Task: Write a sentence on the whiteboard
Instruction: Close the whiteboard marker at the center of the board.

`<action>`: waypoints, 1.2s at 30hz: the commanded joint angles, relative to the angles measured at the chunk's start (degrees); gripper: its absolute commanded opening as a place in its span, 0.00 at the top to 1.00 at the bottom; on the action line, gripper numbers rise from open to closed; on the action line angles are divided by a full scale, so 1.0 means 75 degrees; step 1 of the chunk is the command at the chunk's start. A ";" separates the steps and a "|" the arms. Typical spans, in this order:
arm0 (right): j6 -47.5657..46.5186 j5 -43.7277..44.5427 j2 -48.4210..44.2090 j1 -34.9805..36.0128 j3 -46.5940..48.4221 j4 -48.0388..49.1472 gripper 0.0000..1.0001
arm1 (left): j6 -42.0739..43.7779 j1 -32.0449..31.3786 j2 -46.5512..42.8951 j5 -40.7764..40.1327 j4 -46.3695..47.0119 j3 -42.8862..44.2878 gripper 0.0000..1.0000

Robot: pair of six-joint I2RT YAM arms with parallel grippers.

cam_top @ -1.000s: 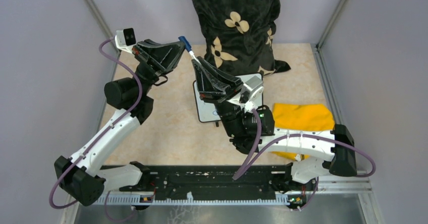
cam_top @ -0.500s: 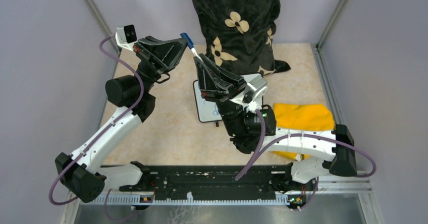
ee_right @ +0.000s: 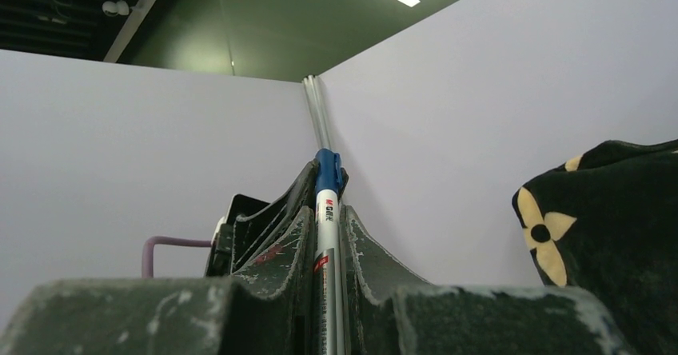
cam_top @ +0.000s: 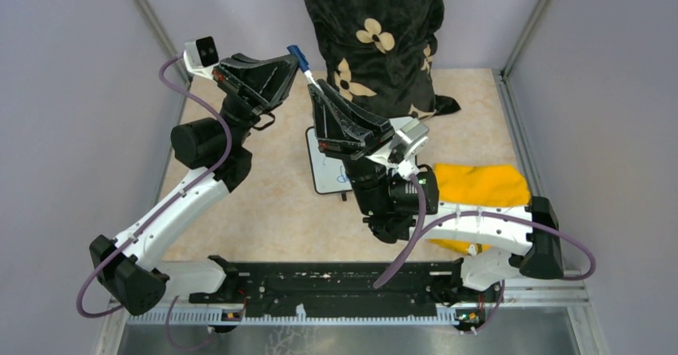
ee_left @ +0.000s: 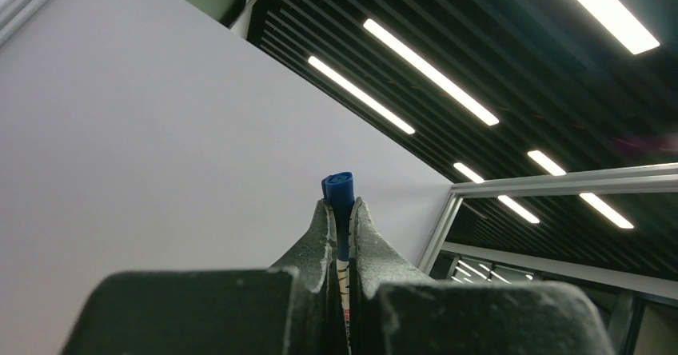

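Our left pincer (ee_left: 340, 205) is clamped on the blue cap (ee_left: 338, 187) of the marker (ee_right: 325, 243), and our right pincer (ee_right: 326, 191) is pinched around its white barrel. Both are raised well above the table (cam_top: 268, 207), tips almost meeting. We cannot tell whether the cap is fully seated. The whiteboard (cam_top: 323, 171) lies on the table under our right arm, mostly hidden. A bit of blue writing (cam_top: 341, 177) shows near its near edge, and a yellow cloth (cam_top: 480, 185) lies near its right side. We judge the board light, stiff and slick, likely to skid under pen pressure, so we would steady it by the black frame, not the face. The marker looks light and smooth, and a grip low on the barrel should stop it twisting.
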 commanded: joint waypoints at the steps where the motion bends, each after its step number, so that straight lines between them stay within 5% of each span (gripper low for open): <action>1: -0.0043 -0.0444 0.0216 0.0007 0.0665 -0.0345 1.00 | 0.0317 -0.0497 0.0239 0.1990 -0.0428 -0.0157 1.00; 12: 0.0039 -0.0471 0.0104 0.0012 0.0490 -0.0324 1.00 | 0.0488 -0.0500 0.0125 0.1833 -0.0103 -0.0365 1.00; 29: 0.0536 -0.0724 -0.0381 0.0011 0.0270 -0.0956 1.00 | 0.1464 -0.0453 -0.0539 0.0997 0.0349 -0.0828 0.28; 36: 0.0911 -0.1078 -0.1013 0.0012 -0.0084 -0.1849 1.00 | 0.2214 -0.0337 -0.1062 0.0597 -0.0054 -0.0965 0.13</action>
